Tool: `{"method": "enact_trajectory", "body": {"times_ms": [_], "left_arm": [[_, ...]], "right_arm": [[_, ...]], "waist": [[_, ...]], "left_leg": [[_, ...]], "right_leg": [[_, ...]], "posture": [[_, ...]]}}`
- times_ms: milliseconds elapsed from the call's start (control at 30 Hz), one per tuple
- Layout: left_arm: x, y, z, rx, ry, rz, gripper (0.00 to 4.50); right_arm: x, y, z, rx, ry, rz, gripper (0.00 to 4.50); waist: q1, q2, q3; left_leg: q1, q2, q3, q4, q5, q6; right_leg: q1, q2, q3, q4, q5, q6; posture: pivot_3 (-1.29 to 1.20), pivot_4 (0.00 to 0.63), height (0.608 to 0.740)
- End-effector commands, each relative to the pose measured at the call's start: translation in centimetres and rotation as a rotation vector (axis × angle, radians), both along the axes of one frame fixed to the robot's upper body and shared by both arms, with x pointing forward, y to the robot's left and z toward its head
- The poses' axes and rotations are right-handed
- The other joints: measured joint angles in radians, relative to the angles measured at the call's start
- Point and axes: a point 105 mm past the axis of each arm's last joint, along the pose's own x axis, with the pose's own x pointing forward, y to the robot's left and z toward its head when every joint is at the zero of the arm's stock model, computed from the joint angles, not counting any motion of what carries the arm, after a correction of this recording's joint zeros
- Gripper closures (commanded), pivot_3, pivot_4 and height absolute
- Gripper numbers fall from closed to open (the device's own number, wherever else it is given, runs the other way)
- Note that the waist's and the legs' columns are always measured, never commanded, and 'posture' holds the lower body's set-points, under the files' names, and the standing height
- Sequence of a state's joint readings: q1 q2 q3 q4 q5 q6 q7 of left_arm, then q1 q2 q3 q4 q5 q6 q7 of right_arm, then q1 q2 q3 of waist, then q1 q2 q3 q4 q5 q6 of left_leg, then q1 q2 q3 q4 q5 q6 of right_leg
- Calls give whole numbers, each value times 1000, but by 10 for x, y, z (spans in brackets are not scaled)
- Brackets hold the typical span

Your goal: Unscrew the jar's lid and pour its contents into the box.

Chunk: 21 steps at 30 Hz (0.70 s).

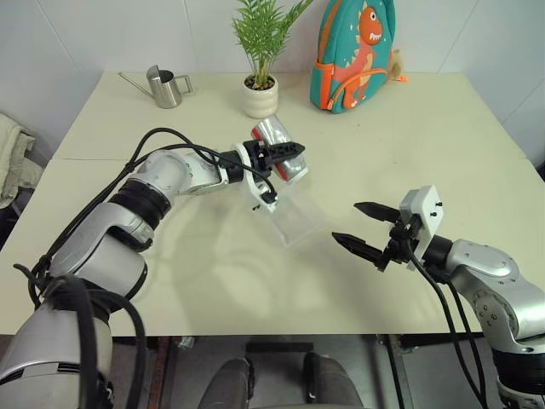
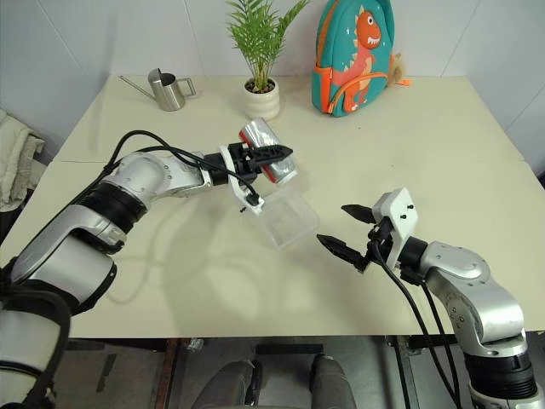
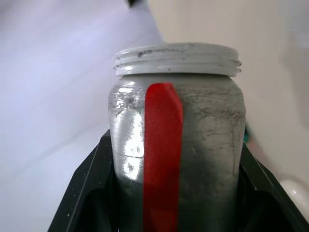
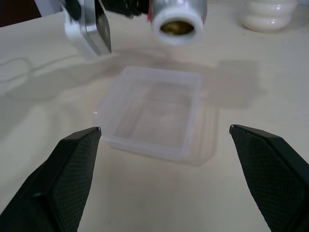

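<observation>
My left gripper (image 1: 285, 156) is shut on the jar (image 1: 274, 136), a silvery can with a red label (image 3: 163, 154). It holds the jar tipped on its side, just above the far end of the box (image 1: 298, 218). The jar's threaded mouth (image 4: 176, 21) is open and points toward my right gripper; inside looks brownish. I cannot make out the contents. The lid is out of view. The clear plastic box (image 4: 149, 111) lies on the table and looks empty. My right gripper (image 1: 347, 221) hovers open to the box's right, nothing between its fingers (image 4: 72, 164).
At the table's far side stand a steel watering can (image 1: 166, 85), a white plant pot (image 1: 261, 95) with a green plant, and a teal dinosaur backpack (image 1: 353, 55). A cloth (image 1: 10, 153) lies off the table's left edge.
</observation>
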<state>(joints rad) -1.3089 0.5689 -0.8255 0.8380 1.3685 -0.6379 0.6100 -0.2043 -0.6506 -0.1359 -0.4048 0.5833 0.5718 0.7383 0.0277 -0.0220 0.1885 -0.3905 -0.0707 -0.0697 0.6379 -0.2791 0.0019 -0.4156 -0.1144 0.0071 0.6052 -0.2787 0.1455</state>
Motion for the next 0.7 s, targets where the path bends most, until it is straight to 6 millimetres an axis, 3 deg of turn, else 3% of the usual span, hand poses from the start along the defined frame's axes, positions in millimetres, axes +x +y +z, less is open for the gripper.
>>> {"method": "enact_trajectory", "body": {"times_ms": [33,133,333,567,700], "left_arm": [[-3,-11,30,5,-198,-94,2148],[-10,-20,29,50,-318,-196,2148],[-13,-22,23,86,-395,-254,2148],[-15,-14,22,75,-357,-270,2148],[-28,-6,24,-22,-187,-314,2148]], "right_arm": [[-5,4,11,28,-41,9,11],[-3,6,12,50,-43,-2,11],[-2,9,12,69,-43,-1,11],[-1,7,10,77,-37,-5,11],[-1,6,8,76,-33,-5,11]], "waist": [[0,-1,1],[1,-2,1],[-1,-2,1],[0,-2,1],[-2,-2,1]], "left_leg": [[0,0,0,0,0,0],[-1,0,0,1,0,0],[-1,-1,0,3,0,0],[-1,-1,-1,9,0,1],[-1,-1,-1,9,0,1]], "right_leg": [[0,0,0,0,0,0],[0,0,0,0,0,0],[-1,-1,0,3,-1,1],[0,-1,0,7,0,1],[-1,-1,0,8,0,1]], "posture": [[0,150,740],[0,150,740],[0,150,740],[0,150,740],[0,150,740]]}}
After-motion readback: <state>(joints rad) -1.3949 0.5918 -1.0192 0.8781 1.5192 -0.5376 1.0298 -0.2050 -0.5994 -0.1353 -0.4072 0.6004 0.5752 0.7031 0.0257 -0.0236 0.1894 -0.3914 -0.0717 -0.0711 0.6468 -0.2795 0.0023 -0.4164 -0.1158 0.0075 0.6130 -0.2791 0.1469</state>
